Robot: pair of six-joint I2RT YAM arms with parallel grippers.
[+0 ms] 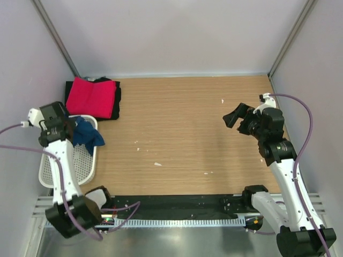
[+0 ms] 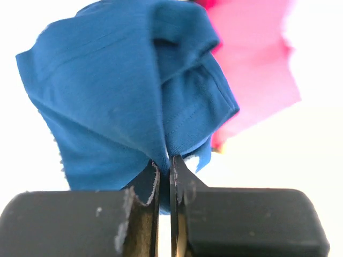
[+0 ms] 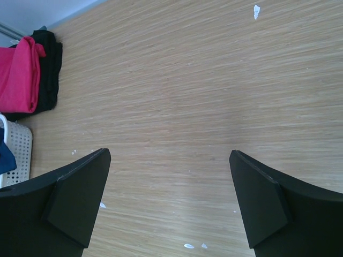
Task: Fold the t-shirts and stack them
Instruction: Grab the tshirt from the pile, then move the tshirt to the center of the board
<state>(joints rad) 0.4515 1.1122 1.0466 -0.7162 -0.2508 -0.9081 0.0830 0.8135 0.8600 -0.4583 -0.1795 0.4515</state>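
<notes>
Left wrist: our left gripper (image 2: 165,163) pinches the limp navy blue cloth t-shirt (image 2: 107,96); right gripper (image 3: 170,155) gapes wide. Light, floppy; we'd grab hem corners.

left claw (image 2: 165,172) pinched closed, right claw (image 3: 170,155) spread wide, angled downward

A light wooden table (image 1: 187,118) sits boxed in by pale grey walls (image 1: 171,32) under even light.

Table (image 1: 187,139): centre and right, open wood, passable. Far left corner: pink-red t-shirt (image 1: 91,97) stacked on black t-shirt (image 1: 117,99). Near left: basket (image 1: 83,160), with navy t-shirt (image 1: 87,135) bunched above its far end.
</notes>
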